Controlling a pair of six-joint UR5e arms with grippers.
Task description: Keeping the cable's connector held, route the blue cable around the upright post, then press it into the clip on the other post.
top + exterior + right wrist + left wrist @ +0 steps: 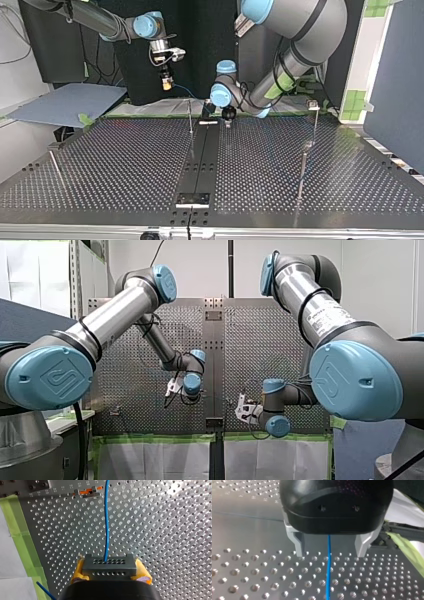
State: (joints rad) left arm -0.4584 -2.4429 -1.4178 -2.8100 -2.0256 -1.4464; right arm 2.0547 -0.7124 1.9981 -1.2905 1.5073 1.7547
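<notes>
Our right pincer (110, 570) pinches the grey connector block (109, 565); the thin blue cable (328, 567) runs between our left pincer's (328, 547) spread fingers (298, 545) near the counter's (125, 165) arm-side edge. Routing and clipping are not yet done.

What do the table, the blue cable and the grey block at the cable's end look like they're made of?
The table: metal, probably steel or aluminium, shiny; it glares and is drilled with rows of holes. The blue cable: likely a plastic jacket, smooth, bending softly. The connector block: matte grey, plastic or anodised metal; can't tell which.
</notes>
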